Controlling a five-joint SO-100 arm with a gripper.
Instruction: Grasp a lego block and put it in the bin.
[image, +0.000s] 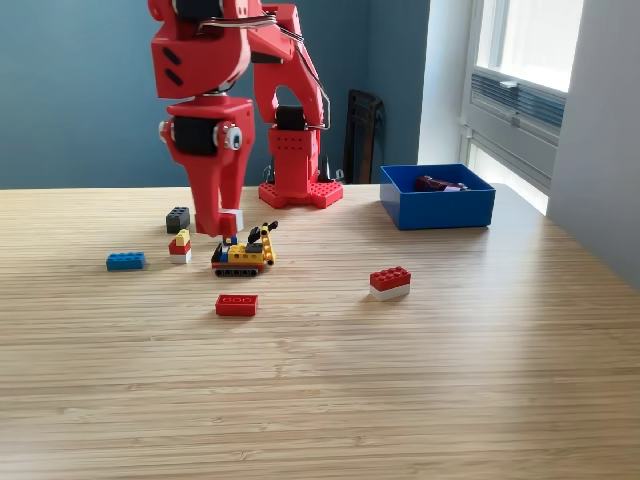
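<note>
Just below jaws (222, 226): lego excavator (244, 255)

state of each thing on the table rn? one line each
gripper: down at the table behind the yellow vehicle; open or shut unclear, same for whether it holds anything
bin: upright, something dark inside
yellow vehicle: on table, upright
flat red block: lying flat, free
red-on-white block: stacked, free
blue block: flat, free
dark grey block: on table, free
small red-yellow stack: upright, beside gripper
</note>
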